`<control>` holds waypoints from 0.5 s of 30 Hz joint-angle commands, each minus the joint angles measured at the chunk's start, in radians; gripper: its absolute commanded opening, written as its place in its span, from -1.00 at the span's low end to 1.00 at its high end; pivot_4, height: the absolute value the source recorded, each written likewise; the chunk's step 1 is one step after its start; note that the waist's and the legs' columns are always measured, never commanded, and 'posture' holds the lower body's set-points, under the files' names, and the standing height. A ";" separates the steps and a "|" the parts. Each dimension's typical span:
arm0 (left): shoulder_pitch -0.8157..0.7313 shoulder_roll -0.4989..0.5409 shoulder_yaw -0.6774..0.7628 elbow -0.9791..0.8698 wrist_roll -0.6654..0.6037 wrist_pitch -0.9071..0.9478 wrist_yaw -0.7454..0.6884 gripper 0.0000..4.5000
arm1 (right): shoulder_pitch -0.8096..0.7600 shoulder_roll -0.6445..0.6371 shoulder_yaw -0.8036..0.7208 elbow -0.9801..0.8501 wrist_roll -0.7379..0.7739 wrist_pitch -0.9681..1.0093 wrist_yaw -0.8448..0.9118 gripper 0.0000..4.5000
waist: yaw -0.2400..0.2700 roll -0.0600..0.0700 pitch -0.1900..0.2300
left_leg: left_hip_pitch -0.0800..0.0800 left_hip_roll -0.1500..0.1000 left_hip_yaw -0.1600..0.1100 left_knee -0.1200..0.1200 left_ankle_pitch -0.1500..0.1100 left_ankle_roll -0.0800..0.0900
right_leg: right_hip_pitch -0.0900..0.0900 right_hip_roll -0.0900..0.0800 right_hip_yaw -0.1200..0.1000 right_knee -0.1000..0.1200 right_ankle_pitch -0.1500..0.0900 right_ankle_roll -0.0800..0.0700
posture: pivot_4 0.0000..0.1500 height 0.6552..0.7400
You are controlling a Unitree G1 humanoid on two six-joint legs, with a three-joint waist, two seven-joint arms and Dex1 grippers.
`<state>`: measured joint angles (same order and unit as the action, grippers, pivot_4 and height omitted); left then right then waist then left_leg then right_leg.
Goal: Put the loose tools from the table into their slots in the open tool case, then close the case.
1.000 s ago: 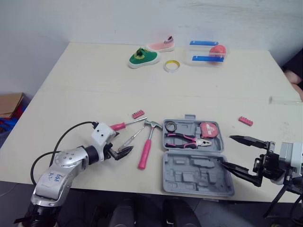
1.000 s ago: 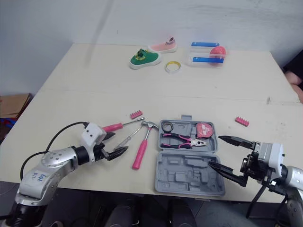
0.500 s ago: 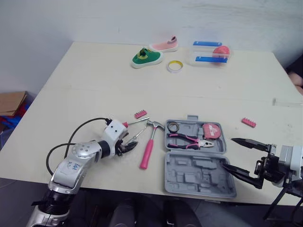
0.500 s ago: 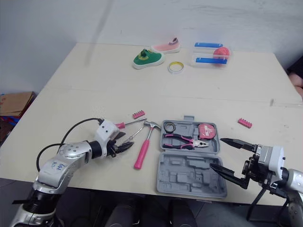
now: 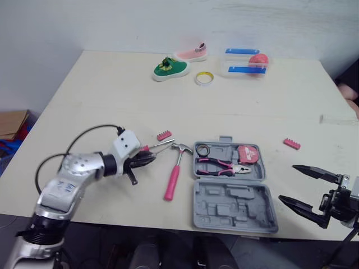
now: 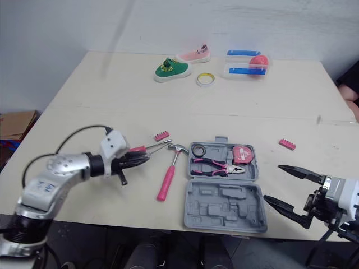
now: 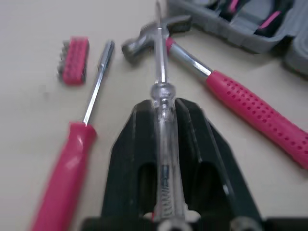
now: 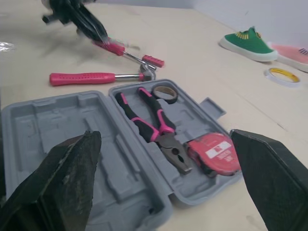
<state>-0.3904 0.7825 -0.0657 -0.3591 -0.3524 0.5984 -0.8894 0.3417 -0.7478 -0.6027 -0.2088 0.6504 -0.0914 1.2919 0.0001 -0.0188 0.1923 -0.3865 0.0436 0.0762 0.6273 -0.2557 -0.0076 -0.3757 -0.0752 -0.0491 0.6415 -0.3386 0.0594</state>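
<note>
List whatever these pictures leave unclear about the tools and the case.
- Clear screwdriver: in the eye views the left pincer covers its handle; whether it is lifted off the table is unclear.
- Hammer: left wrist view's edge cuts off its handle end.
- Tape measure: label print too small in the right wrist view.
- Tool case: slot shapes too small in the eye views.

I think I am working in a robot test room, not a home. I see a plain white wall (image 5: 168, 22) and one big pale table (image 5: 112, 101). At twelve o'clock sit mixed-up things: a green shoe (image 5: 170, 68), a pink shoe (image 5: 190, 53), a tape roll (image 5: 204, 78). At nine o'clock a cardboard box (image 5: 12, 122) lies on the floor.
</note>
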 commanded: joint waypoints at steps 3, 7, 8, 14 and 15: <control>-0.196 -0.046 -0.213 -0.007 0.012 -0.068 -0.222 -1.00 | -0.011 -0.027 -0.040 0.047 -0.013 -0.036 0.019 1.00 | 0.006 0.001 0.000 | 0.000 -0.001 0.001 0.001 -0.001 0.002 | 0.001 0.000 0.001 -0.001 0.000 0.000 | 1.00 1.00; -0.338 -0.144 -0.387 0.057 0.099 -0.006 -0.243 -1.00 | -0.028 -0.020 -0.025 0.047 -0.030 -0.043 0.006 1.00 | 0.015 0.000 0.000 | -0.001 -0.002 0.001 0.003 -0.001 0.002 | 0.001 0.001 0.001 -0.001 0.001 0.002 | 1.00 1.00; -0.372 -0.170 -0.418 0.082 0.115 0.006 -0.246 -1.00 | -0.027 -0.019 -0.023 0.045 -0.033 -0.043 0.003 1.00 | 0.014 0.000 0.000 | -0.001 -0.002 0.001 0.003 -0.001 0.002 | 0.001 0.002 0.001 -0.001 0.001 0.002 | 1.00 1.00; -0.502 -0.327 -0.529 0.214 0.196 0.062 -0.211 -1.00 | 0.001 -0.025 -0.023 0.034 -0.035 -0.036 0.009 1.00 | 0.012 0.000 0.000 | -0.001 0.001 0.001 0.003 0.001 -0.001 | 0.000 0.009 0.004 -0.001 0.001 0.003 | 1.00 1.00; -0.515 -0.348 -0.550 0.230 0.211 0.067 -0.209 -1.00 | 0.004 -0.025 -0.024 0.032 -0.035 -0.035 0.009 1.00 | 0.011 0.000 0.000 | -0.001 0.002 0.000 0.003 0.001 -0.001 | 0.000 0.012 0.005 -0.001 0.001 0.003 | 1.00 1.00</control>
<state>-0.8797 0.4565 -0.5866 -0.1372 -0.1687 0.6599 -1.1023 0.3369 -0.7642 -0.6012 -0.1555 0.6048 -0.1231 1.2979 0.0115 -0.0189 0.1924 -0.3874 0.0453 0.0764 0.6305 -0.2545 -0.0086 -0.3756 -0.0634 -0.0441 0.6409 -0.3379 0.0627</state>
